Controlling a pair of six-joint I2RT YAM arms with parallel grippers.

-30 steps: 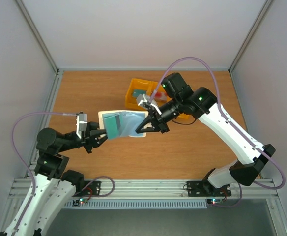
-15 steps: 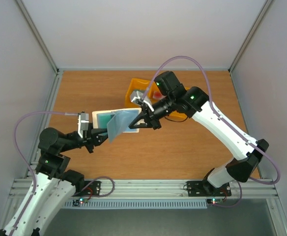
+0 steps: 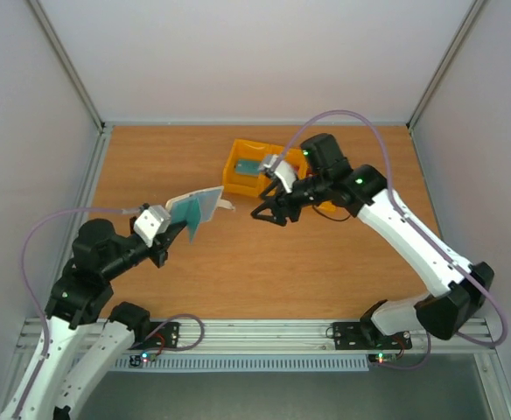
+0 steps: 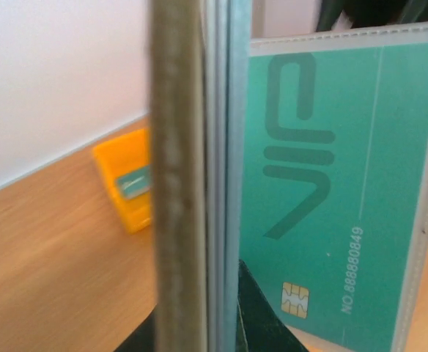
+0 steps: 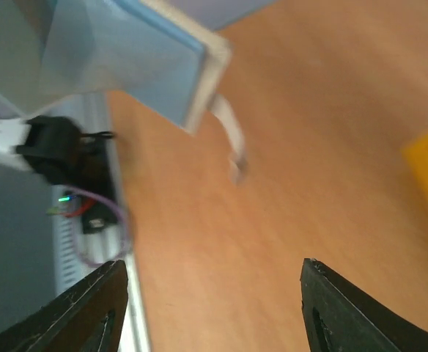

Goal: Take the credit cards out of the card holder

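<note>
1. Left gripper (image 3: 175, 234): jaws clamped on the lower edge of the card holder (image 3: 194, 208), which is held off the table (image 3: 343, 271), tilted and folded open. In the top view it lies at about 9 o'clock from the right gripper (image 3: 270, 214).
2. Right gripper: jaws spread wide with nothing between them. It is well apart from the holder, over bare wood.
3. Teal card (image 4: 331, 205): seated in a clear sleeve of the holder, chip toward 6 o'clock in the left wrist view. Whether other cards sit behind it cannot be told.
4. Yellow tray (image 3: 238, 179): at about 11 o'clock from the right gripper. A second teal-faced card (image 3: 248, 168) lies in one compartment.
5. Step in hand, as judged: the free claw should go back toward 9 o'clock for the sleeved card.
6. Technique: line the fingers (image 5: 89, 308) up with the card's exposed edge, not the sleeve's stitched border. Pinch the plastic alone, then draw it straight along the sleeve's opening.
7. The left grip should hold firm, so the pouch does not fold or swing. The hanging strap tab (image 5: 229, 139) should stay clear of the closing fingers.
</note>
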